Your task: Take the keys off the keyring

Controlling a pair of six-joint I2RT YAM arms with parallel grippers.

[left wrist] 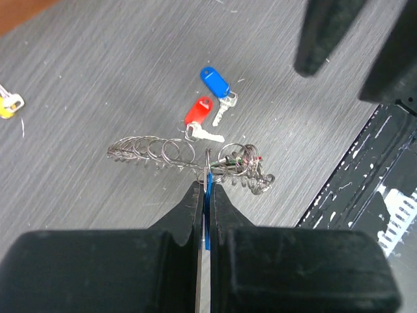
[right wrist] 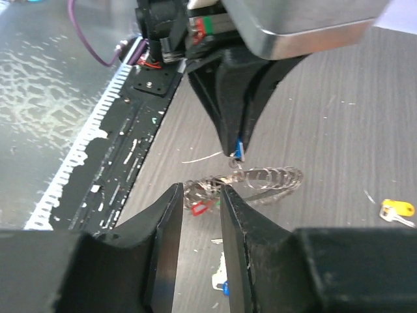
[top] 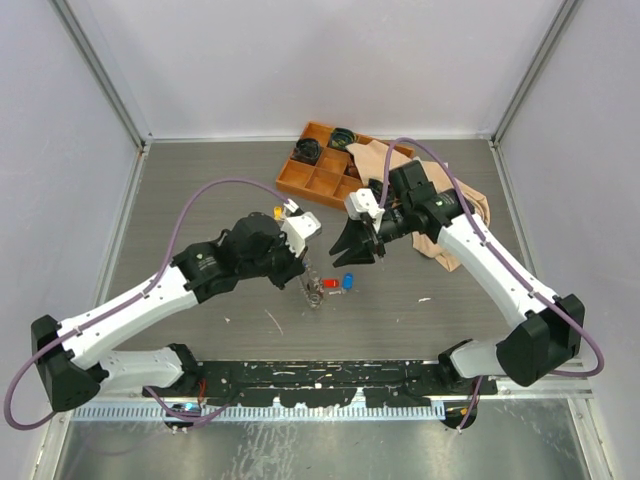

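Left gripper (left wrist: 205, 189) pinching a blue tag (left wrist: 207, 225) on the keyring (left wrist: 163, 151), right gripper (right wrist: 200, 192) spread nearby, front edge of the table (top: 200, 200) close, open tabletop behind.

Hidden, cropped, unclear
blue piece (left wrist: 207, 218) in left gripper (left wrist: 206, 188): mostly buried between the fingers (left wrist: 182, 222), shape unreadable. keyring (top: 314, 291) from above: too small to resolve. right gripper (right wrist: 199, 195) fingers (left wrist: 322, 32), left wrist view: blurred, cropped at top.

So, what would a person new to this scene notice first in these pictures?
Probably the keyring, a chain of silver loops at mid-table, with the left gripper shut on a blue tag right by it. Next, a red-tagged key and a blue-tagged key lying loose beside it.
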